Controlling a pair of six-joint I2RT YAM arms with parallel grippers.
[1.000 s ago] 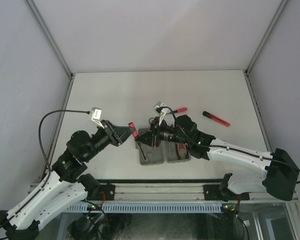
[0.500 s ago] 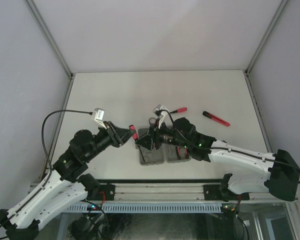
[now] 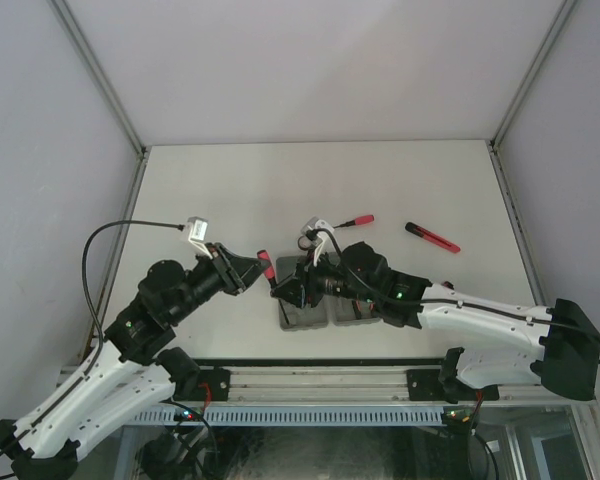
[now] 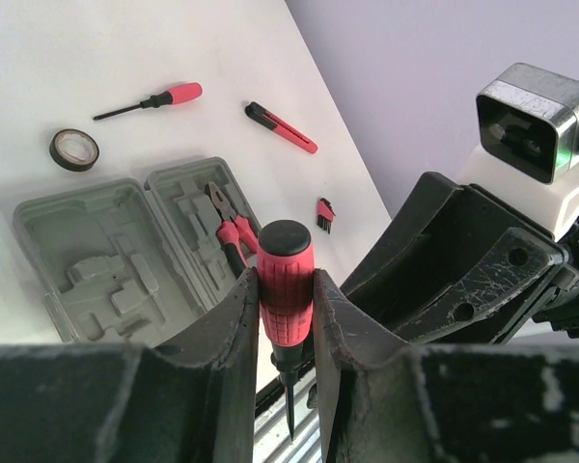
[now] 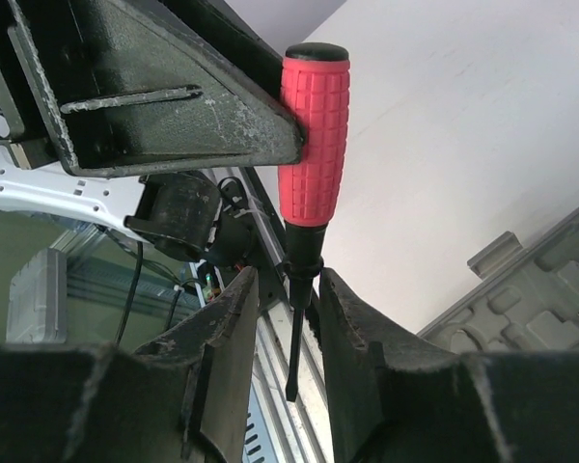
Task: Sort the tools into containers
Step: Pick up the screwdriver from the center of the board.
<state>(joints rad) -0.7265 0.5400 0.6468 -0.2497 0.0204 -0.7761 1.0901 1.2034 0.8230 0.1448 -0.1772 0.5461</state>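
Pinched mid-frame in left gripper (image 4: 286,289): red-handled screwdriver (image 4: 286,258), likely light, rigid, ribbed handle non-slip. Spread astride its thin, probably slick shaft, lower centre: right gripper (image 5: 288,323), not clamping. Best taken by handle. Nearby: open grey case (image 4: 39,207).

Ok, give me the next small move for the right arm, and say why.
Probably close the right gripper on the screwdriver, at its shaft. The left gripper clamps the red handle, while the right fingers straddle the black shaft with gaps showing either side, so they likely do not grip it yet.
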